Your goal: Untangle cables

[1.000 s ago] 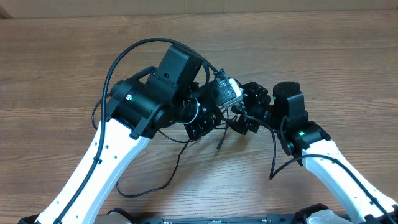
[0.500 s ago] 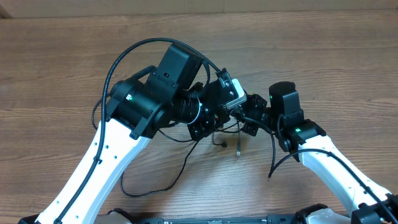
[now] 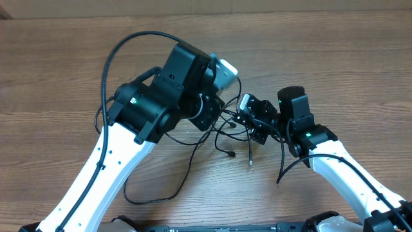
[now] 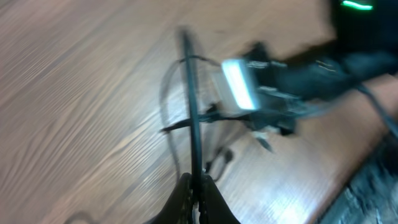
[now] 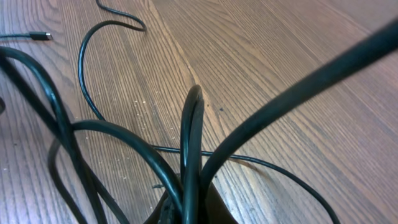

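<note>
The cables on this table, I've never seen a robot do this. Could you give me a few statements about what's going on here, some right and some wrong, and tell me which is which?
1. The left gripper and the right gripper are each shut on a cable. True.
2. The cables are wound into one neat coil. False: they are loose strands that cross each other and spread between the two grippers and over the table.
3. One small plug lies free on the wood, in neither gripper. True.
4. The cables are white. False: they are black; it is the arms that have white parts.
</note>
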`<act>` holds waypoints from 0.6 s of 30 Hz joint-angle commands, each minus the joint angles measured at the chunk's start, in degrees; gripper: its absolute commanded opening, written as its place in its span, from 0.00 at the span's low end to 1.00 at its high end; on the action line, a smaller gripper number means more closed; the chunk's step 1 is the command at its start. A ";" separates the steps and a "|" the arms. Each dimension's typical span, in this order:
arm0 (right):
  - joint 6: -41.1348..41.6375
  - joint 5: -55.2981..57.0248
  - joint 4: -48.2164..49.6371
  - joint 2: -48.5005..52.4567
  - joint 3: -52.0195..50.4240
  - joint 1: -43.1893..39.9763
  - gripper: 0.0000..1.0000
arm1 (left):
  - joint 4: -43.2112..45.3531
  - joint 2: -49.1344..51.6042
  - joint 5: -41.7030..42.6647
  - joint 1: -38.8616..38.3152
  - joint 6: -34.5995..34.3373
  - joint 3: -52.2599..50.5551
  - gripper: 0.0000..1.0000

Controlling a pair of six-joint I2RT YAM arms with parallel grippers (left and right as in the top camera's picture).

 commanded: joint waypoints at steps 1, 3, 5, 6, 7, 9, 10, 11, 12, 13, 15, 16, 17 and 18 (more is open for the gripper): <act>1.46 -2.10 0.17 -0.83 0.55 -0.46 0.04 | 0.31 -1.07 -14.88 1.77 -15.76 0.11 0.04; 1.44 -3.17 0.13 -2.01 0.55 -0.46 0.04 | 0.24 -1.07 -15.89 2.67 -17.92 0.11 0.04; 1.46 -3.21 -0.09 -3.78 0.55 -0.46 0.04 | -0.04 -1.07 -16.24 3.78 -19.65 0.11 0.04; 1.46 -3.21 -0.24 -4.61 0.55 -0.46 0.04 | -0.26 -1.07 -16.96 4.22 -20.81 0.11 0.04; 1.46 -3.21 -0.31 -5.62 0.55 -0.46 0.04 | -0.72 -1.07 -18.43 4.83 -23.04 0.09 0.04; 1.46 -3.19 -0.52 -7.45 0.55 -0.46 0.04 | -1.70 -1.05 -20.72 6.25 -27.02 0.09 0.05; 1.46 -3.19 -0.70 -8.20 0.55 -0.46 0.04 | -2.08 -1.05 -21.22 6.86 -28.39 0.11 0.04; 1.49 -3.19 -0.90 -9.42 0.55 -0.46 0.04 | -2.49 -1.05 -21.49 7.50 -29.59 0.09 0.04; 1.49 -3.19 -1.03 -10.64 0.55 -0.46 0.04 | -3.19 -1.05 -21.53 8.59 -31.04 0.09 0.04; 1.49 -3.19 -1.11 -11.43 0.55 -0.46 0.04 | -3.76 -1.05 -21.53 9.40 -32.00 0.09 0.04; 1.49 -3.21 -1.14 -14.08 0.55 -0.46 0.04 | -4.81 -0.96 -21.53 10.91 -33.29 0.09 0.04; 1.49 -3.21 -1.14 -15.10 0.55 -0.46 0.04 | -5.14 -0.90 -21.51 11.43 -33.66 0.09 0.04; 1.49 -3.23 -1.14 -16.41 0.55 -0.46 0.04 | -5.33 -0.83 -21.46 11.80 -33.68 0.09 0.04; 1.49 -3.52 -1.11 -17.73 0.55 -0.46 0.04 | -5.49 -0.74 -21.49 12.02 -33.68 0.09 0.04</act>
